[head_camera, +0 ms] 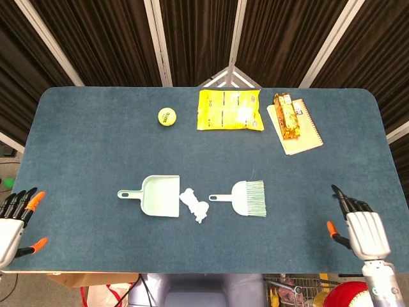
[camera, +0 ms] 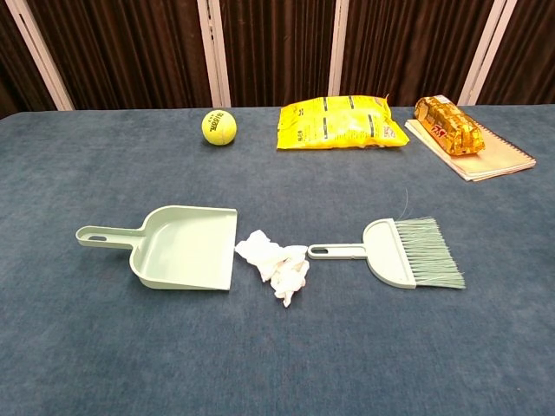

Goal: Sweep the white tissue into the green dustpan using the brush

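White tissue (head_camera: 195,204) mid-tabletop toward the near edge, between green dustpan (head_camera: 157,196) and brush (head_camera: 245,197), touching neither clearly. Left hand (head_camera: 13,220) at near-left corner, right hand (head_camera: 359,228) near-right corner, both empty, fingers spread.

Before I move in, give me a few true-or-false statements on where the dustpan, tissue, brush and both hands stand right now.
1. The tissue lies between the dustpan and the brush. True.
2. The right hand holds the brush. False: it holds nothing, at the table's near right edge, apart from the brush.
3. The brush handle points toward the tissue. True.
4. The tissue is already inside the dustpan. False: it lies on the table by the pan's open edge.
5. The left hand grips the dustpan handle. False: it is open at the near left edge.
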`<state>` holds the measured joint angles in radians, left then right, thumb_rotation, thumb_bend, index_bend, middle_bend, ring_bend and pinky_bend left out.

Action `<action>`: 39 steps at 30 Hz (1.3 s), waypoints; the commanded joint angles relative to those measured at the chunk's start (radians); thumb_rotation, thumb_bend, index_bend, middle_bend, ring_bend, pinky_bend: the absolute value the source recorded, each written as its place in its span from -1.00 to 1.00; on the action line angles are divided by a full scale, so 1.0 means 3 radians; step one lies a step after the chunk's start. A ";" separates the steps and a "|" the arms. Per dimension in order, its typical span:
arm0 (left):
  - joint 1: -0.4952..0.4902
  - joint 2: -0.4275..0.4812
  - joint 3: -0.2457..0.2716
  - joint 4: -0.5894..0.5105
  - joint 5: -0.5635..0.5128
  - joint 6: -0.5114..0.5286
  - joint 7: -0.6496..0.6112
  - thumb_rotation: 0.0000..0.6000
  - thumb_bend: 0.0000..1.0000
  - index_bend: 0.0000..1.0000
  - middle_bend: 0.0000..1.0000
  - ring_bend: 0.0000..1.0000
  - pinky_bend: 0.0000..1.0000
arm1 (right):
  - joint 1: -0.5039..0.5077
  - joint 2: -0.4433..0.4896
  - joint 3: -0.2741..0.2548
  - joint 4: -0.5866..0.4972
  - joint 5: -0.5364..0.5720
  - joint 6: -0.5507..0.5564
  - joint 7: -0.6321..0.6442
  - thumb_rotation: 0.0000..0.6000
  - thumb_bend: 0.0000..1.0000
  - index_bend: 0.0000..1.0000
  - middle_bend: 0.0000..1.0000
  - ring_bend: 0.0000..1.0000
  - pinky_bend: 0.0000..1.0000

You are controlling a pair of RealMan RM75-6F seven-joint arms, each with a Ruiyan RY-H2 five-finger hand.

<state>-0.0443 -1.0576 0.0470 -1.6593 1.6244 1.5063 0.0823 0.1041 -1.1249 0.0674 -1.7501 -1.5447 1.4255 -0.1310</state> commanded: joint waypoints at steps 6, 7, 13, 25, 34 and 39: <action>-0.0007 -0.0020 -0.0001 -0.0003 -0.0006 -0.0017 0.0058 1.00 -1.00 -1.00 -1.00 -1.00 -0.98 | 0.0639 -0.0291 0.0369 -0.0378 0.0577 -0.0752 -0.0596 1.00 -0.23 -0.68 0.72 0.78 0.65; -0.0007 -0.0020 -0.0001 -0.0004 -0.0006 -0.0019 0.0061 1.00 -1.00 -1.00 -1.00 -1.00 -0.98 | 0.0696 -0.0338 0.0396 -0.0402 0.0652 -0.0804 -0.0685 1.00 -0.23 -0.58 0.76 0.82 0.68; -0.0015 -0.0012 0.0003 -0.0014 -0.0020 -0.0045 0.0048 1.00 -1.00 -1.00 -1.00 -1.00 -0.98 | 0.0981 -0.0620 0.0480 -0.0455 0.1009 -0.0993 -0.1201 1.00 -0.23 -0.38 0.82 0.87 0.74; -0.0037 0.0007 0.0009 -0.0034 -0.0038 -0.0097 0.0032 1.00 -1.00 -1.00 -1.00 -1.00 -0.98 | 0.1474 -0.1391 0.0494 -0.0199 0.1794 -0.1084 -0.2080 1.00 -0.23 -0.38 0.82 0.87 0.74; -0.0036 0.0013 0.0004 -0.0039 -0.0065 -0.0103 0.0027 1.00 -1.00 -1.00 -1.00 -1.00 -0.98 | 0.1666 -0.1804 0.0546 0.0083 0.2097 -0.1033 -0.2168 1.00 -0.23 -0.35 0.82 0.87 0.74; -0.0038 0.0010 0.0002 -0.0028 -0.0063 -0.0101 0.0028 1.00 -1.00 -1.00 -1.00 -1.00 -0.98 | 0.1763 -0.2000 0.0538 0.0282 0.2212 -0.1004 -0.2221 1.00 -0.23 -0.32 0.82 0.87 0.74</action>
<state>-0.0555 -1.0546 0.0478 -1.6679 1.6053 1.4759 0.0907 0.6194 -1.7033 0.2297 -1.6872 -0.8954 1.1191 -0.7904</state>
